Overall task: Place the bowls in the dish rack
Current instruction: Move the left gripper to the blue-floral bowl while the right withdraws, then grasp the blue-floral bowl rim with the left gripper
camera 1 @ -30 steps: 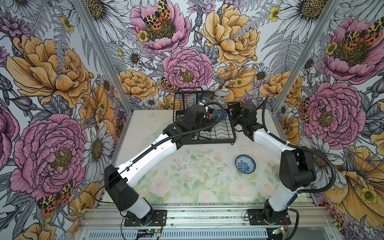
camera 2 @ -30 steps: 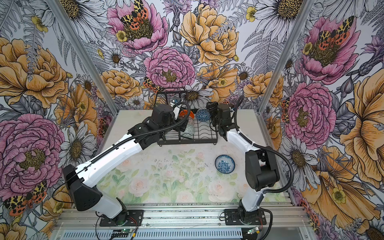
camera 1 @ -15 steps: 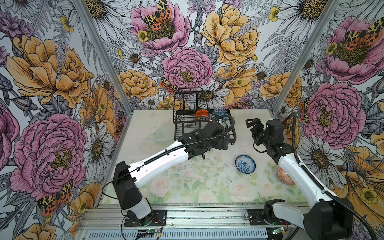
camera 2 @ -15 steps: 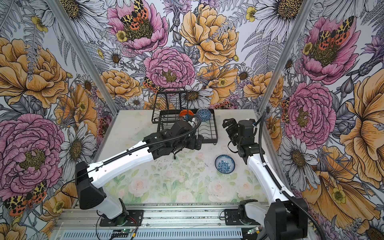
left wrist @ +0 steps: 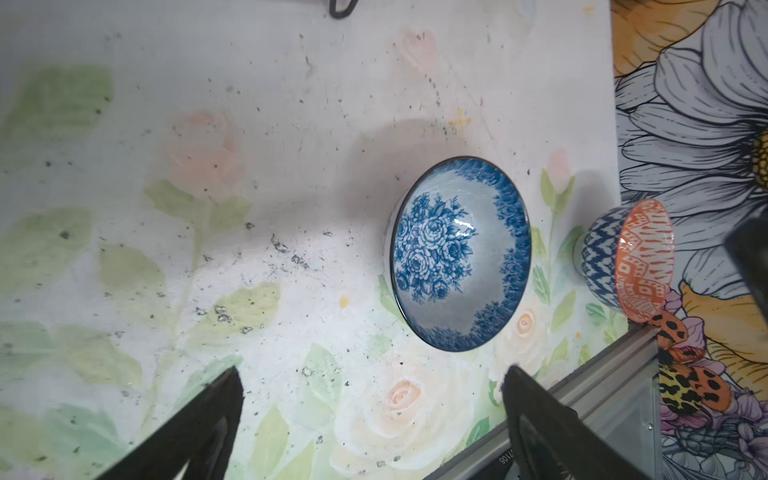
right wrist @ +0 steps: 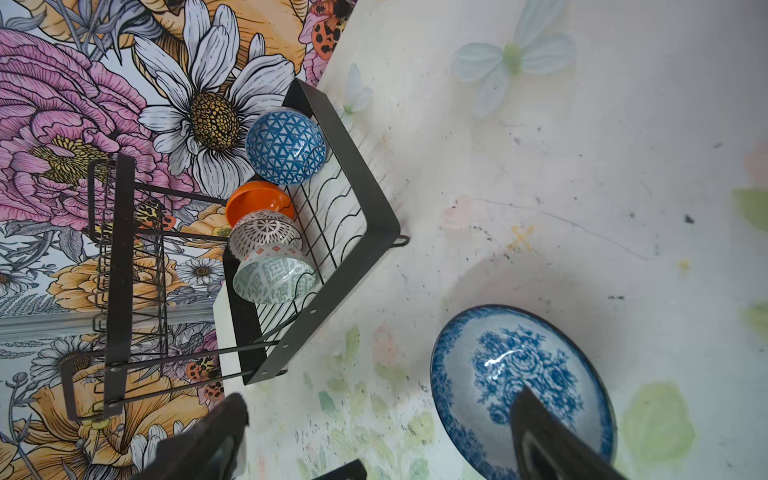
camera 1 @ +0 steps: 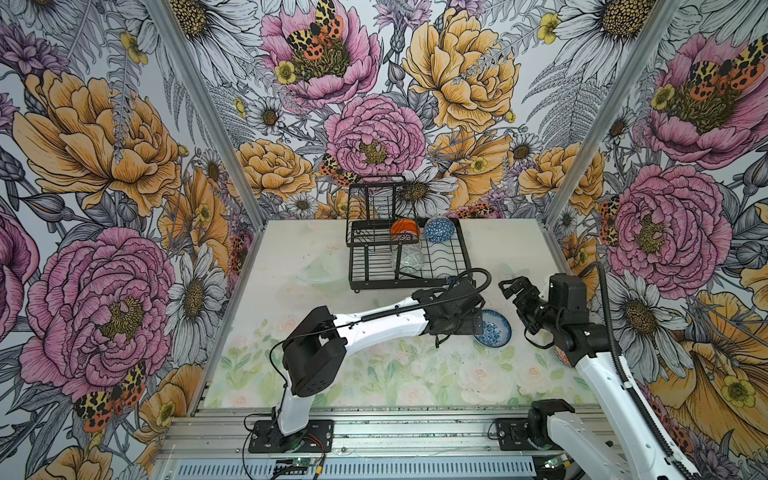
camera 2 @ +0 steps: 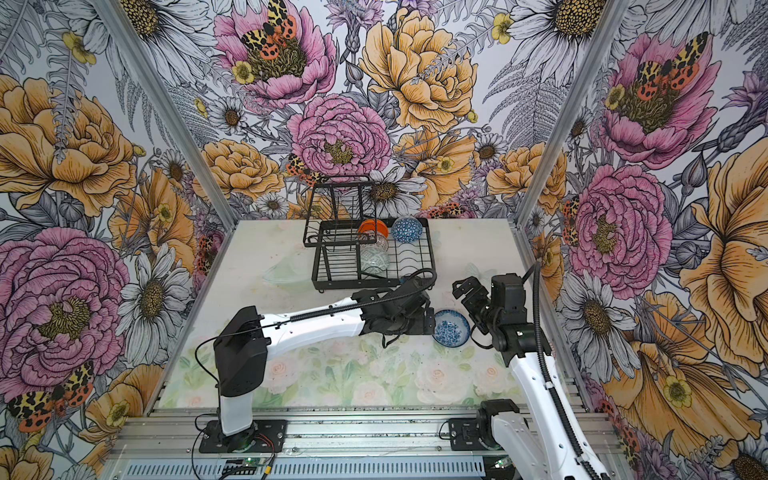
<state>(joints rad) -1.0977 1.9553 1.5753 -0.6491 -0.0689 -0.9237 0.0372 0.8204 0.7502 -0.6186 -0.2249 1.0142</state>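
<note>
Now: the small round blue-white floral ceramic bowl sits rim-up on the pale flower-printed table. It is in front of the black wire dish rack, apart from it and not yet loaded. Being round, it has no long axis; its mouth faces up.

Left gripper: jaws wide apart, empty, just beside the bowl. Right gripper: also spread and empty, near the same bowl on its other side.

Risks, as I judge them:
- Both arms crowd one bowl and could clash.
- A rim pinch on slick glaze could skid or tip it.
- The right arm passes over the red-orange patterned bowl at the table's edge and could knock it.
</note>
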